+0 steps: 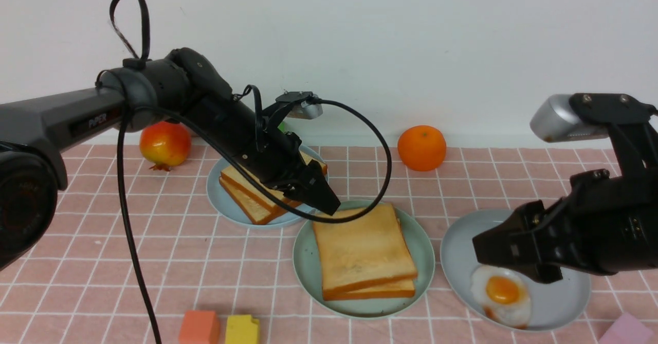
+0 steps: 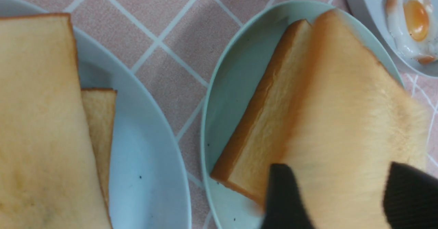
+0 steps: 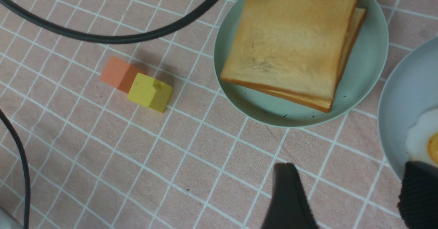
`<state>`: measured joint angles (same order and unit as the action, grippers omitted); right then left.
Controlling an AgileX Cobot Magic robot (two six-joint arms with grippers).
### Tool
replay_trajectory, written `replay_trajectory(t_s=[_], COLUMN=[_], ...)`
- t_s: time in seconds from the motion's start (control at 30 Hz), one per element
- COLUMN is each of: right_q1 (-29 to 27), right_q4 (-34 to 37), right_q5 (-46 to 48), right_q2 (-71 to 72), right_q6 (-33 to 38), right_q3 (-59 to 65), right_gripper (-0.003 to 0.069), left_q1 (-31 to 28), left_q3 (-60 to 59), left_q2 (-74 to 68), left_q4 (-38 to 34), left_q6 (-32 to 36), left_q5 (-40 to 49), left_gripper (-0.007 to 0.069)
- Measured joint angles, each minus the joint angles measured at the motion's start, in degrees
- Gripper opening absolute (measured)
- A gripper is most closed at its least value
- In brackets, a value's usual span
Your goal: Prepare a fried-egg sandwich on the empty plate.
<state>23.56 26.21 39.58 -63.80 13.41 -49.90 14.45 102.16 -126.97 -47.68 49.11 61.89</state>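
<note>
Left gripper (image 2: pixel 337 184) spread at toast stack (image 1: pixel 364 251) on green plate (image 1: pixel 360 309). Right gripper (image 3: pixel 345 188) spread, near egg (image 1: pixel 501 295) on grey plate (image 1: pixel 560 308).

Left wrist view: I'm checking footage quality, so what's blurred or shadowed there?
Left wrist view: the upper toast slice is smeared with blur, its crust edge streaky; the dark fingers are soft; the fried egg is fairly crisp, with small glints; soft shadows darken the table.
</note>
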Motion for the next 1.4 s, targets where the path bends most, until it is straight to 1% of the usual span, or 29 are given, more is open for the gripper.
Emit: replay_trajectory(t_s=[0.07, 0.1, 0.13, 0.2, 0.27, 0.3, 0.33, 0.43, 0.47, 0.5, 0.6, 0.63, 0.7, 0.73, 0.77, 0.8, 0.83, 0.87, 0.9, 0.93, 0.97, 1.0, 1.03, 1.1, 1.17, 1.27, 1.3, 1.4], right_q1=[0.00, 0.00, 0.00, 0.00, 0.00, 0.00, 0.00, 0.00, 0.00, 0.00, 0.00, 0.00, 0.00, 0.00, 0.00, 0.00, 0.00, 0.00, 0.00, 0.00, 0.00, 0.00, 0.00, 0.00, 0.00, 0.00, 0.00, 0.00], right_q4=[0.00, 0.00, 0.00, 0.00, 0.00, -0.05, -0.14, -1.88, -2.04, -3.10, -7.07, -7.37, -10.36, -11.08, -11.50, -11.61, -11.77, -11.77, -11.24, -11.14, -9.80, -8.66, -8.48, -6.75, -4.95, -4.20, -4.20, -4.09], right_q5=[0.00, 0.00, 0.00, 0.00, 0.00, 0.00, 0.06, -0.08, -0.10, -0.78, -2.76, -2.91, -5.59, -7.67, -9.34, -9.79, -13.93, -14.44, -18.60, -19.07, -22.42, -24.85, -25.19, -27.43, -30.61, -32.64, -32.74, -32.82], right_q2=[0.00, 0.00, 0.00, 0.00, 0.00, 0.00, 0.00, 0.65, 0.85, 1.58, 5.26, 5.52, 9.14, 11.35, 12.94, 13.36, 17.50, 18.49, 23.22, 23.22, 27.95, 31.03, 31.03, 34.77, 40.18, 43.53, 43.90, 45.53], right_q6=[0.00, 0.00, 0.00, 0.00, -0.05, -0.10, -0.33, -1.49, -1.53, -1.60, -2.97, -3.07, -4.61, -5.15, -5.42, -5.48, -5.65, -5.65, -5.76, -5.76, -5.80, -5.80, -5.80, -5.80, -5.80, -5.80, -5.80, -5.80], right_q3=[0.00, 0.00, 0.00, 0.00, 0.00, 0.00, 0.00, 0.30, 0.44, 1.09, 4.38, 4.68, 9.38, 11.67, 14.15, 14.15, 19.41, 19.94, 24.48, 24.48, 28.45, 30.67, 30.67, 33.07, 35.97, 37.68, 37.90, 38.64], right_gripper=[0.0453, 0.0453, 0.0453, 0.0453, 0.0453, 0.0452, 0.0451, 0.0420, 0.0411, 0.0377, 0.0226, 0.0214, 0.0055, 0.0010, -0.0002, -0.0003, -0.0006, -0.0006, -0.0006, -0.0006, -0.0006, -0.0006, -0.0006, -0.0006, -0.0006, -0.0004, -0.0004, -0.0003], left_q1=[0.00, 0.00, 0.00, 0.00, 0.00, 0.00, 0.00, 0.09, 0.08, 0.18, 0.30, 0.30, 0.30, 0.30, 0.30, 0.30, 0.30, 0.30, 0.34, 0.34, 0.36, 0.36, 0.36, 0.36, 0.36, 0.36, 0.36, 0.36], left_q3=[0.00, 0.00, 0.00, 0.00, 0.00, 0.00, 0.00, 0.00, 0.00, 0.00, 0.00, 0.00, -0.17, -0.62, -1.35, -1.52, -3.64, -3.94, -7.01, -7.37, -10.61, -13.22, -13.67, -17.45, -24.55, -33.73, -34.42, -47.36], left_q2=[0.19, 0.34, 0.88, 2.35, 3.50, 5.70, 6.53, 12.17, 12.99, 15.63, 23.30, 23.81, 29.69, 32.06, 34.41, 34.88, 38.82, 39.68, 43.14, 44.04, 47.74, 50.24, 50.77, 55.67, 63.65, 72.44, 73.83, 86.17], left_q4=[0.25, 0.57, 1.55, 3.54, 4.50, 6.11, 6.55, 8.70, 8.96, 9.63, 10.60, 10.57, 10.75, 10.67, 10.42, 10.36, 9.61, 9.37, 8.86, 8.72, 8.67, 8.67, 8.67, 9.08, 9.87, 10.55, 10.55, 10.80], left_q6=[-1.06, -1.43, -2.25, -4.01, -5.23, -7.80, -8.90, -14.39, -14.68, -16.65, -21.66, -22.07, -26.97, -28.58, -29.86, -30.03, -31.09, -31.17, -31.55, -31.55, -31.70, -31.83, -31.83, -32.09, -34.07, -38.07, -38.33, -41.64], left_q5=[-0.12, -0.29, -0.37, -0.48, -0.48, -0.16, 0.16, 2.63, 2.98, 3.98, 6.38, 6.51, 8.04, 8.33, 8.33, 8.33, 8.33, 8.33, 8.33, 8.33, 8.33, 8.33, 8.33, 8.33, 8.33, 8.33, 8.33, 6.89], left_gripper=[0.0533, 0.0547, 0.0575, 0.0592, 0.0592, 0.0587, 0.0582, 0.0546, 0.0543, 0.0523, 0.0452, 0.0447, 0.0370, 0.0336, 0.0300, 0.0293, 0.0224, 0.0216, 0.0150, 0.0142, 0.0090, 0.0055, 0.0050, 0.0013, 0.0013, 0.0013, 0.0013, 0.0013])
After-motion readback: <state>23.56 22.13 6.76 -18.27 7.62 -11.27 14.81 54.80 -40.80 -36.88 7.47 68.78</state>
